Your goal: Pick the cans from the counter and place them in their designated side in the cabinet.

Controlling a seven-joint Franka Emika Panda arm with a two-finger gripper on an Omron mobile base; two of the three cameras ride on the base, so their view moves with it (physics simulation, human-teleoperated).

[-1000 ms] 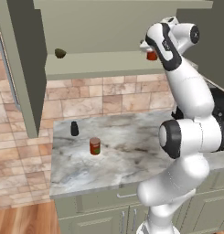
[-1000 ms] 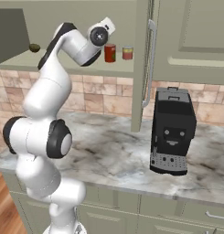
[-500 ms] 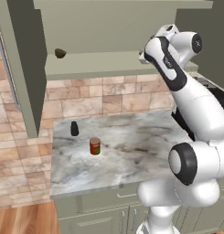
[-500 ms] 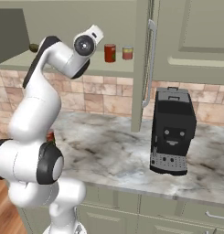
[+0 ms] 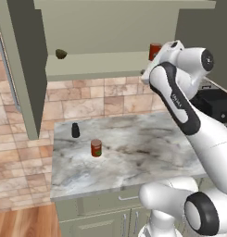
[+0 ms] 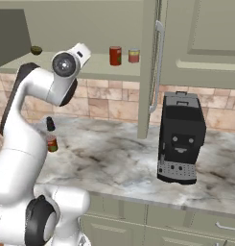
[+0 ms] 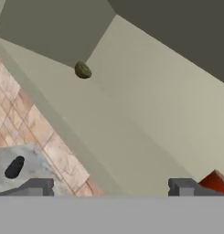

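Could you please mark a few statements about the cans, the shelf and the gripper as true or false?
1. A red can stands on the cabinet shelf. True.
2. The gripper holds a can. False: its jaws are open and empty.
3. A labelled can stands on the counter. True.
4. The black bottle lies on the shelf. False: it stands on the counter.
5. The coffee machine sits inside the cabinet. False: it is on the counter.

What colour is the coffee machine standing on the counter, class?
Black. The coffee machine shows best in the right base view, standing on the marble counter.
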